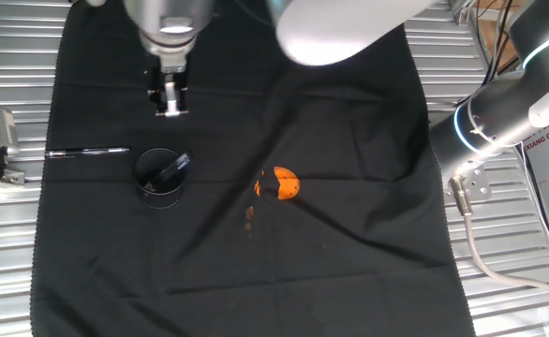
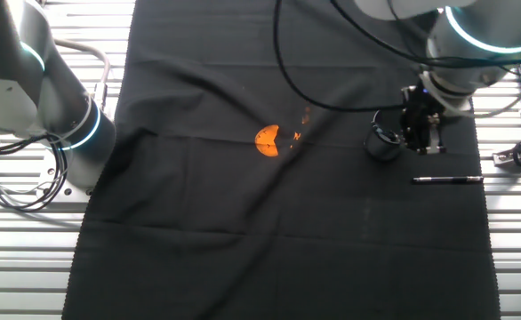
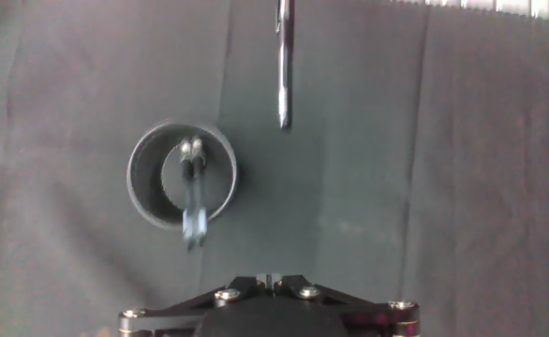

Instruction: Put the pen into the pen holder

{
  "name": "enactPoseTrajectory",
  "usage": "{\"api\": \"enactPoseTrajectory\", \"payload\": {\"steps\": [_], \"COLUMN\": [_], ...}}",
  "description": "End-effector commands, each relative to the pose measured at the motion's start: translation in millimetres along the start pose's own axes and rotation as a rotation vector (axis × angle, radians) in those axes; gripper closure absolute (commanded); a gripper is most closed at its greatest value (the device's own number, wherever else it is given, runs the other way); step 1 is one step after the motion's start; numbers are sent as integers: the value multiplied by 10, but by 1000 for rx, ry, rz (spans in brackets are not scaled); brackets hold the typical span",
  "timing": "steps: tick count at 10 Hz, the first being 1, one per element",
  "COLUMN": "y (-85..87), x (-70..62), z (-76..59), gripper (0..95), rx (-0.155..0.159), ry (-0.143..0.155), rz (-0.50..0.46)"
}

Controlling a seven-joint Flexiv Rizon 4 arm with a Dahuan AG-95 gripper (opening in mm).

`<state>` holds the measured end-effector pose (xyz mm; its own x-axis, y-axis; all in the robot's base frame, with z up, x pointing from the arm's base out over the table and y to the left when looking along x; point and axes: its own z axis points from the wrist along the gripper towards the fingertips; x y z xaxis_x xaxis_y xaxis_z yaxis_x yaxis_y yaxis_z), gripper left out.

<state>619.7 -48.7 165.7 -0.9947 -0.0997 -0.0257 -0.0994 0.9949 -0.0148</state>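
Nearest the hand camera is the black base of the pincer (image 3: pixel 270 304); its fingertips do not show there, and in the fixed views it (image 1: pixel 170 96) hangs above the cloth with the fingers pressed together. It holds nothing that can be seen.

Ahead of the pincer and a little to one side lies the pen (image 3: pixel 283 61), flat on the black cloth (image 3: pixel 462 168), its long axis running straight away from the hand camera with the tip pointing back toward it. From one fixed view the pen (image 1: pixel 88 151) lies near the cloth's edge, just beside the pen holder (image 1: pixel 160 178) but not touching it. The pen holder (image 3: pixel 182 176) stands upright, closer to the pincer than the pen is, and already has a shorter dark marker (image 3: pixel 193 192) leaning inside.

To grasp, the pincer would likely need to travel forward along the pen's length and close across its thin shaft.

A small orange object (image 1: pixel 285 183) sits well apart on the cloth. The cloth covers a ribbed metal counter (image 1: pixel 7 243), with cables at its margins.
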Motion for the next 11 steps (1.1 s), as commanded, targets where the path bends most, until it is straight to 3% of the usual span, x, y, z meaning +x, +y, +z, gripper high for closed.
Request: {"api": "enactPoseTrajectory", "payload": {"steps": [1, 4, 7, 11], "y": [0, -39, -132, -146], "x": [-99, -192, -324, -440], "z": [67, 159, 293, 398], "gripper": [950, 950, 950, 950], "rx": [1, 1, 5, 3], "ry": [-2, -8, 11, 6], "rz": [2, -3, -9, -5]}}
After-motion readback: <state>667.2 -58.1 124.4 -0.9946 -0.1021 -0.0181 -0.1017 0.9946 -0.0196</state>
